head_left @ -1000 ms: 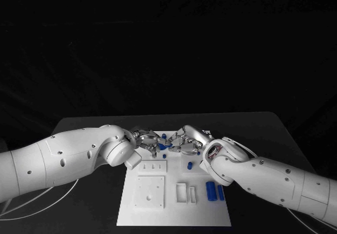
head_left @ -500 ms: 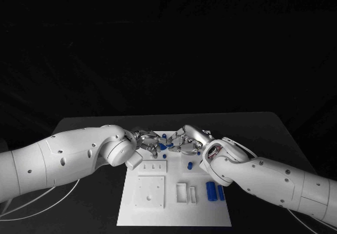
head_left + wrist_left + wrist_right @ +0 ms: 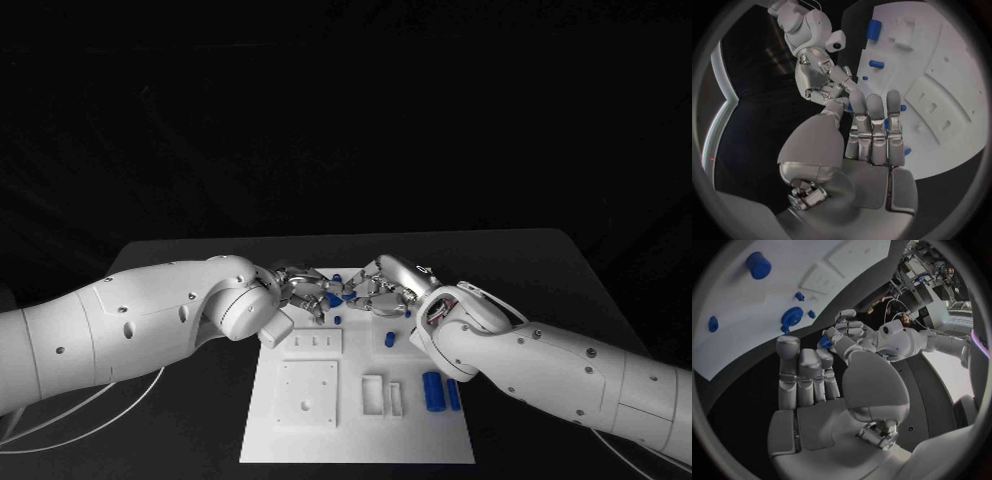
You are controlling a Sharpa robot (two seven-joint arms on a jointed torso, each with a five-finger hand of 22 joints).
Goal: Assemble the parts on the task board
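At the far end of the white task board (image 3: 310,400) my two hands meet fingertip to fingertip. My left hand (image 3: 300,289) pinches a small blue part (image 3: 335,298) between thumb and finger; the same blue part (image 3: 824,342) shows in the left hand (image 3: 853,337) in the right wrist view. My right hand (image 3: 384,290) hovers right beside it, fingers close together and bent, nothing in its palm (image 3: 820,415). Whether its fingertips touch the part is unclear. The left wrist view shows my left hand (image 3: 870,135) facing the right hand (image 3: 820,80) above the board (image 3: 942,75).
Loose blue parts lie on the board: one (image 3: 389,338) mid-board, two long ones (image 3: 430,390) (image 3: 451,393) near its right edge, and a small one (image 3: 338,320) below the hands. White raised blocks (image 3: 312,343) (image 3: 374,390) stand on it. The black table (image 3: 534,270) surrounds the board.
Both hands stay together at the board's far end; the blue part between them has barely shifted.
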